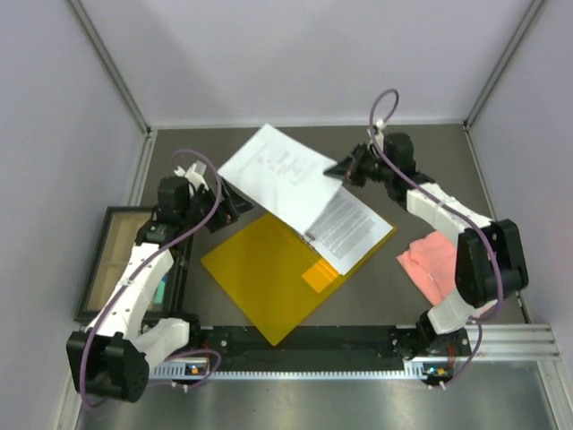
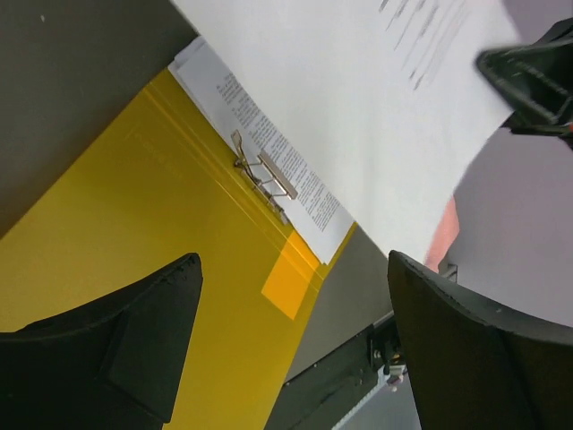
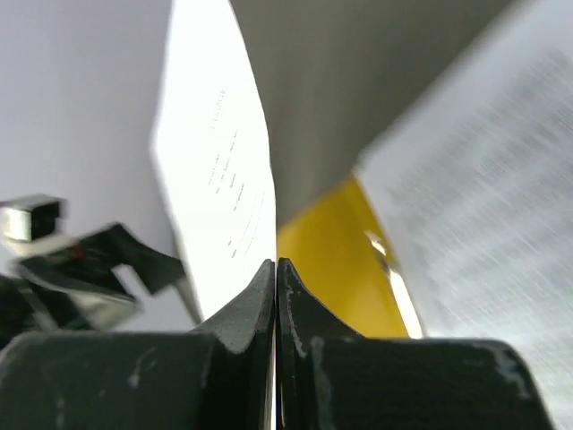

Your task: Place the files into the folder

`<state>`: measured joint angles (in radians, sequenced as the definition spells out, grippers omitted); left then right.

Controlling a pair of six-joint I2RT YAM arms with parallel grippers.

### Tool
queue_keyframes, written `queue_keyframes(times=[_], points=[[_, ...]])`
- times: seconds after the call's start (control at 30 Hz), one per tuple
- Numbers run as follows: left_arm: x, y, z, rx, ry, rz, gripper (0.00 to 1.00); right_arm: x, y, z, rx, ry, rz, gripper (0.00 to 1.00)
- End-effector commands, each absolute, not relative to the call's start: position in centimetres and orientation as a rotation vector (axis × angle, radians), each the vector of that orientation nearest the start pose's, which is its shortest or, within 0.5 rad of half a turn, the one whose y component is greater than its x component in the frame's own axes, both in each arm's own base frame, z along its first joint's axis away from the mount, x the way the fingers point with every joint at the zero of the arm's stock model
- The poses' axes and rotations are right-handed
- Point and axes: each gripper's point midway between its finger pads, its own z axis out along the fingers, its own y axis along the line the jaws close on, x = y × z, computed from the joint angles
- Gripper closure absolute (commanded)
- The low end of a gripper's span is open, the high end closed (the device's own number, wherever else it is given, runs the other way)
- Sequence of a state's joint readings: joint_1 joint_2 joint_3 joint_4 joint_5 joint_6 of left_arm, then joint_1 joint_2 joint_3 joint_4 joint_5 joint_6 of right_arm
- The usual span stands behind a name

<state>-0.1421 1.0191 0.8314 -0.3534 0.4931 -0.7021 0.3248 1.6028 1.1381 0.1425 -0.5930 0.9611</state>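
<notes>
- The folder (image 1: pixel 260 273) is orange-yellow, with a darker orange square (image 1: pixel 320 274) near one edge.
- The sheets (image 1: pixel 273 170) are white with lines of black print.
- The clip (image 2: pixel 262 173) is silvery.
- The cloth (image 1: pixel 431 260) is plain pink.
- The table (image 1: pixel 430 170) is dark grey-brown.
- The left end effector (image 2: pixel 291 336) and right end effector (image 3: pixel 276 291) are black.
- The arms (image 1: pixel 134 278) are white with black joints, and their cables (image 1: pixel 383 97) are purple.

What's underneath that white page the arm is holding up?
Under the lifted page, pinched by the right gripper, another printed sheet lies in the open yellow folder beside its metal clip. That sheet's far end is hidden by the page.
</notes>
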Motion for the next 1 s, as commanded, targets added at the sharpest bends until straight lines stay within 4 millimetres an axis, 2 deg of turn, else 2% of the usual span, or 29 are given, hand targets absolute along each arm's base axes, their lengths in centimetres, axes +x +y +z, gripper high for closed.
queue_keyframes(times=[0.0, 0.03, 0.1, 0.13, 0.23, 0.37, 0.47, 0.63, 0.8, 0.97], points=[[28.2, -16.0, 22.8, -0.235, 2.121, -1.104, 0.12, 36.5, 21.2, 19.6, 0.181, 2.189, 1.136, 1.00], [28.1, -16.1, 22.8, -0.232, 2.123, -1.108, 0.12, 36.1, 19.9, 18.0, 0.185, 2.213, 1.065, 1.00], [27.9, -16.3, 22.4, -0.227, 2.133, -1.123, 0.12, 35.1, 18.4, 16.7, 0.172, 2.246, 0.968, 1.00], [27.9, -16.3, 22.3, -0.228, 2.136, -1.127, 0.12, 35.3, 17.2, 16.0, 0.199, 2.252, 0.912, 1.00], [27.7, -16.4, 21.9, -0.220, 2.145, -1.130, 0.12, 35.1, 15.2, 14.7, 0.226, 2.272, 0.850, 1.00], [27.8, -16.2, 21.4, -0.226, 2.155, -1.115, 0.12, 34.8, 13.7, 13.0, 0.248, 2.300, 0.794, 1.00], [27.8, -16.4, 20.8, -0.227, 2.172, -1.119, 0.12, 34.7, 13.0, 12.0, 0.249, 2.322, 0.759, 1.00], [28.0, -16.5, 20.5, -0.225, 2.180, -1.123, 0.12, 34.9, 13.1, 11.5, 0.175, 2.337, 0.757, 1.00], [28.1, -16.6, 20.1, -0.228, 2.195, -1.128, 0.12, 35.6, 10.8, 11.1, 0.221, 2.329, 0.710, 1.00], [28.2, -16.7, 19.9, -0.232, 2.198, -1.124, 0.12, 35.6, 11.0, 10.5, 0.189, 2.340, 0.741, 1.00]])
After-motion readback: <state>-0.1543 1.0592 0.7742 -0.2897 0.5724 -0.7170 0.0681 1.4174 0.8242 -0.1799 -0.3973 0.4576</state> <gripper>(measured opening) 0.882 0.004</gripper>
